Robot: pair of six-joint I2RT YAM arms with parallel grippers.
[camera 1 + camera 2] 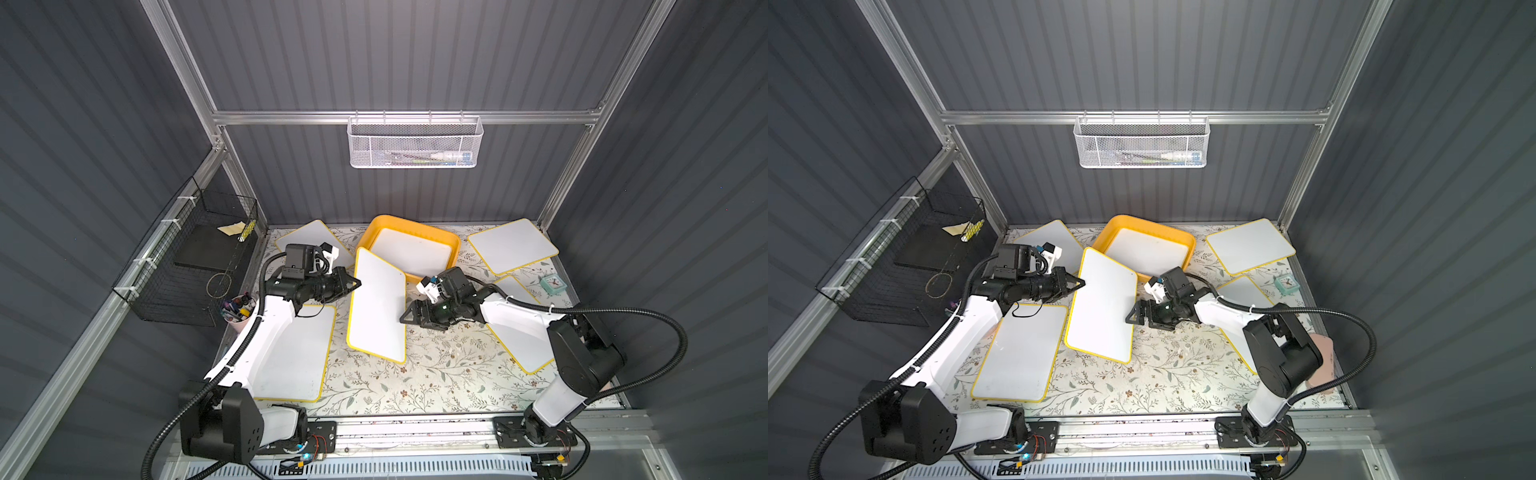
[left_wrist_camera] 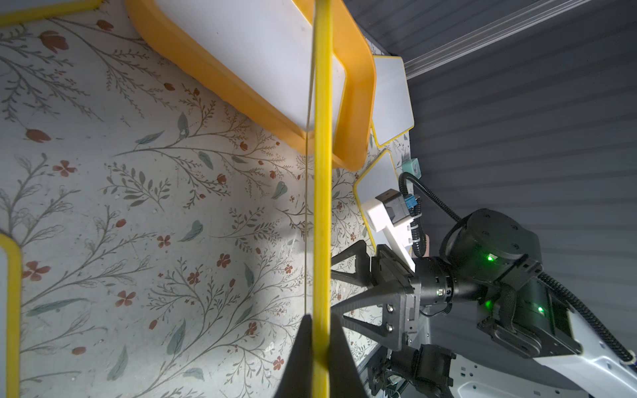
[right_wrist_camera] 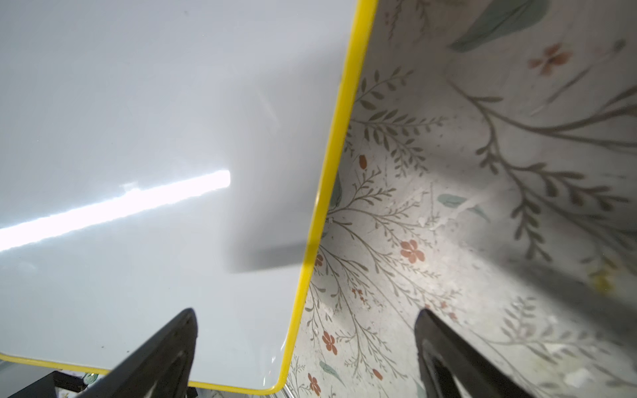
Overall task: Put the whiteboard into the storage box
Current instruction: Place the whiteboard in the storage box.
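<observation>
Floral tabletop (image 1: 436,374) in a grey-panelled cell: we see the left gripper (image 1: 357,283) pinched tight on the yellow edge of a whiteboard (image 1: 378,307), which is lifted off the table with its far corner overlapping the storage box (image 1: 419,229). The right gripper (image 3: 306,315) gapes wide at the opposite edge, holding nothing. We judge the one-edge pinch risky: the broad board may swing or slip, or snag the rim and shove the box. A second whiteboard (image 1: 411,251) lies flat inside the box; the white mesh basket (image 1: 415,143) holds pen-like items; the black wire basket (image 1: 178,307) holds a dark slab and yellow paper
</observation>
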